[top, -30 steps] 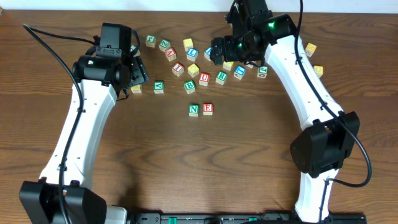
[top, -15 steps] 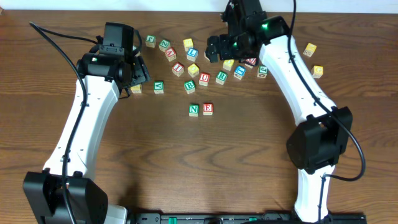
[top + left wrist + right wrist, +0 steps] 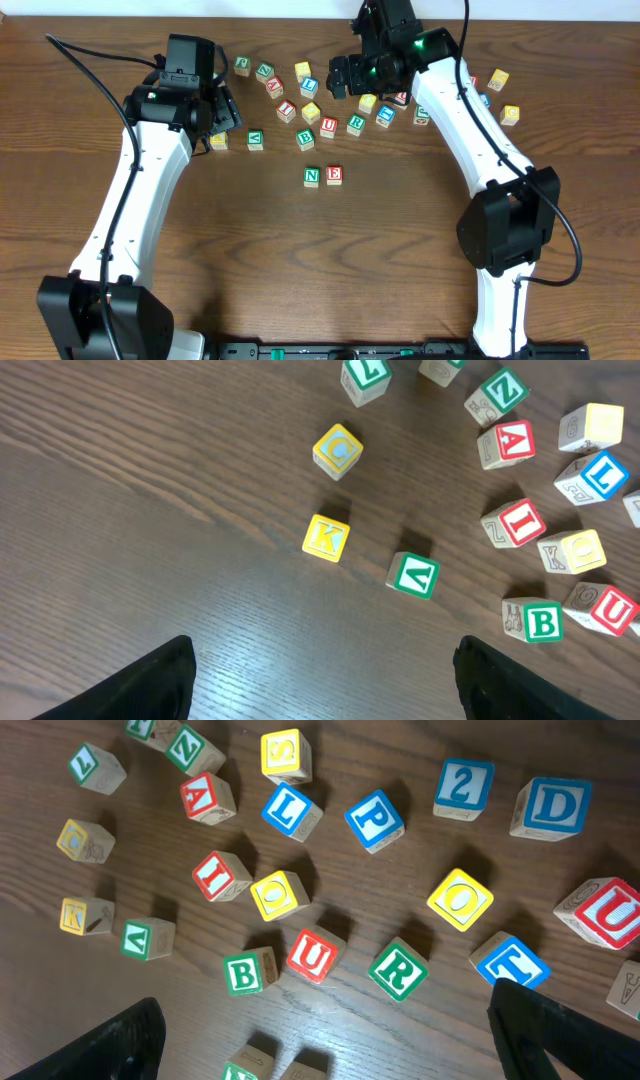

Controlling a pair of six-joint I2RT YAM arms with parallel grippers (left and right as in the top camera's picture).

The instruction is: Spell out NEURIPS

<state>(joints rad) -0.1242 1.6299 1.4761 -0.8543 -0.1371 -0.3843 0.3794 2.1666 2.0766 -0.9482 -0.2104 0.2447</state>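
Observation:
A green N cube and a red E cube stand side by side in the middle of the table, apart from the pile. Behind them lie the red U, green R and red I. The right wrist view shows the U, R, I, blue P and a yellow S cube. My right gripper hangs open above the pile, holding nothing. My left gripper stands open over bare wood, left of the pile.
Other cubes crowd the pile: B, L, 2, D, T, a second red U. K and V lie near the left gripper. Two yellow cubes sit far right.
The right arm has drifted a little to the left and toward the back over the pile. The left arm shifted slightly, then held still. No cube has moved.

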